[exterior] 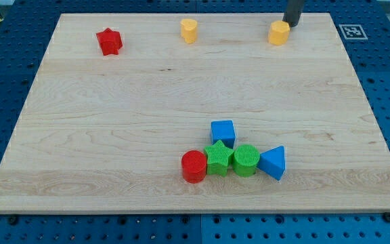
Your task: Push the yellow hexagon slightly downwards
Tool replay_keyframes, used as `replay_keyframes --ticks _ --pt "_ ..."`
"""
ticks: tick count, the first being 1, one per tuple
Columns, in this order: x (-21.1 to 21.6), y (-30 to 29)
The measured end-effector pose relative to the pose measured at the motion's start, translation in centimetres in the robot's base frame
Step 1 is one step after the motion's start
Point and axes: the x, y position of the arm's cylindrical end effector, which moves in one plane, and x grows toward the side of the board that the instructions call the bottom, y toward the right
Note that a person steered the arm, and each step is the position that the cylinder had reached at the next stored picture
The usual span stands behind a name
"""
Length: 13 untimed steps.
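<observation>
The dark rod enters from the view's top edge, so its upper length and the whole arm are cut off; only a short slanted stub shows. My tip [289,24] sits just above and to the right of the yellow plastic hexagon block [279,32], touching or almost touching its upper right side; I cannot tell which. The tool is a plain rod with nothing to spread or press together, and it pinches nothing.

The hexagon stands near the top edge of the pale wooden worktop [114,135], right of centre. Below it the wood lies open down to a cluster of 5 blocks near the bottom edge: blue cube [223,132], red cylinder [194,166], green star [219,158], green cylinder [246,160], blue triangle [273,163]
</observation>
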Motion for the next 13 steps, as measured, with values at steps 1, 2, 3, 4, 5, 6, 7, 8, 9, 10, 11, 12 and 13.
replay_keyframes --ticks 1,2,3,4,5,6,7,8,9,10,11,12,13 --pt "0.8 0.0" --pt "0.9 0.0" --pt "0.9 0.0" --pt "0.9 -0.5" --pt "0.9 -1.3" --pt "0.6 -1.7" --pt "1.0 -1.2" --pt "2.3 -1.1" --pt "2.4 -2.1" --pt "2.4 -2.8" --pt "2.5 -2.8" --pt "3.4 -2.7" --pt "4.0 -2.7"
